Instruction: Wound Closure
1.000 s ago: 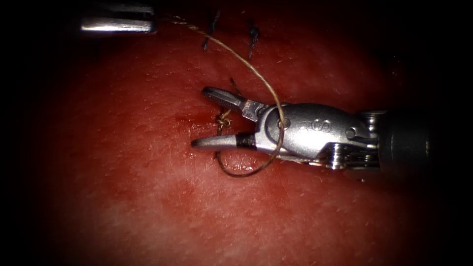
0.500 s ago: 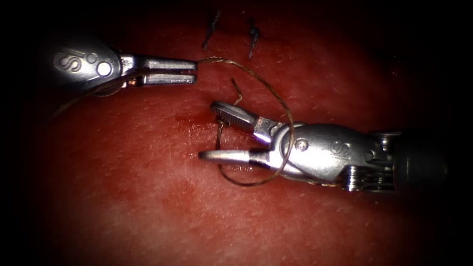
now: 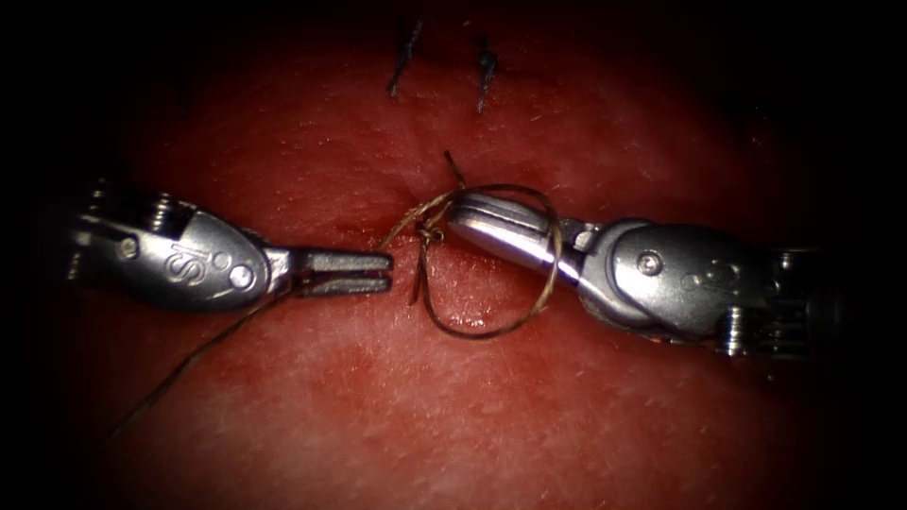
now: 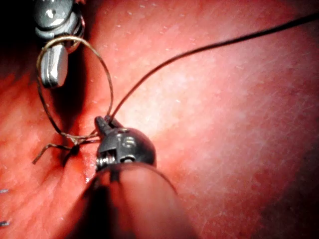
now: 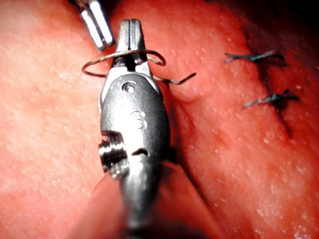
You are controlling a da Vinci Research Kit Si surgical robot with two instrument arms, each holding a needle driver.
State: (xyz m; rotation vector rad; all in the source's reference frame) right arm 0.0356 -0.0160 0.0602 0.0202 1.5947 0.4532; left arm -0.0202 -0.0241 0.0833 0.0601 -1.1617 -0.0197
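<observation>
My left tool (image 3: 383, 271) lies left of the knot (image 3: 430, 227), jaws shut on the brown thread (image 3: 189, 364), which trails off to the lower left. A short stretch runs from its tip up to the knot. My right tool (image 3: 458, 215) comes in from the right with its jaws shut and its tip just right of the knot. A loop of thread (image 3: 472, 332) is wound around those jaws. I see nothing between them. A short thread end (image 3: 452, 165) sticks up above the knot. Neither tool holds a needle. The loop (image 5: 97, 62) circles the right tool's jaws (image 5: 130, 27).
Two dark older stitches (image 3: 404, 59) (image 3: 485, 71) sit at the far end of the tissue (image 3: 529, 416). A little red fluid (image 3: 354, 229) lies left of the knot. The left tool's tip (image 4: 102, 122) holds thread beside the knot (image 4: 75, 142).
The left tool came down from the upper left with the thread to the knot's left. The right tool shut its open jaws and drew back to the right of the knot, the loop still around it.
</observation>
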